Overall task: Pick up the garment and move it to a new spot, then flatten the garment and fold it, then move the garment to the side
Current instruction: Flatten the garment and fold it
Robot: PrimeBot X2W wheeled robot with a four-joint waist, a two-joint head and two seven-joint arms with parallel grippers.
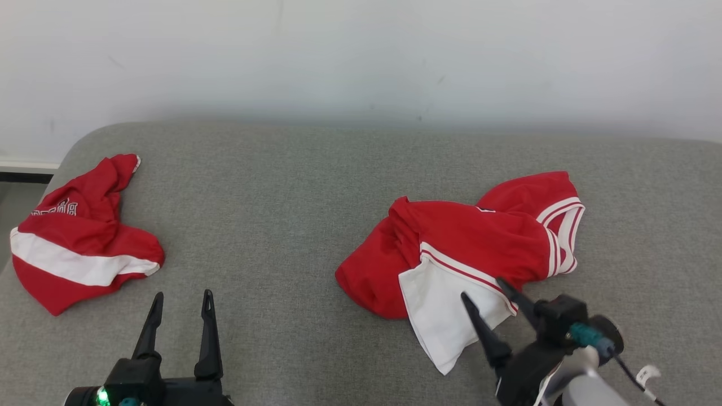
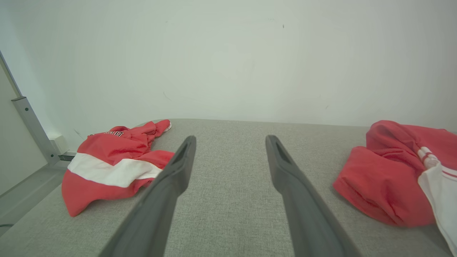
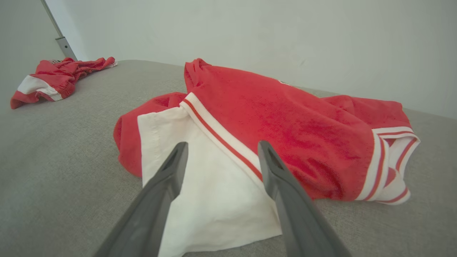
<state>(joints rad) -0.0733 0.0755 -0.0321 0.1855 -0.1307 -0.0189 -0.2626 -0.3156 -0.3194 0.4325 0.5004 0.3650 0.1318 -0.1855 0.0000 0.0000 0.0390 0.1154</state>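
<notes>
Where the grey fabric-covered bench (image 1: 282, 225) stretches toward the robot's right, the garment (image 1: 468, 242) lies in a crumpled heap, resting flat on the fabric. It is a red piece with white bands edged in red stripes at its far right end, and a white panel (image 1: 440, 304) spills from under a striped hem toward the near edge. In the right wrist view the garment (image 3: 271, 117) shows this panel lying smooth while the red cloth behind it bunches into folds.

The right claw (image 1: 481, 287) hangs at the near edge of the white panel, its two dark fingers spread apart with nothing between them. From the right wrist view the right claw (image 3: 223, 143) points over the panel toward the striped hem; whether the fingertips touch the cloth I cannot tell.

The left claw (image 1: 183, 293) sits low at the near left, well apart from the garment, its fingers also spread wide and empty over bare bench. In the left wrist view the left claw (image 2: 231, 137) points at the wall (image 1: 361, 56), with the garment (image 2: 385, 178) off to its right.

A second red garment (image 1: 79, 242) with a broad white band lies bunched near the bench's rounded far left corner, well apart from the first.
</notes>
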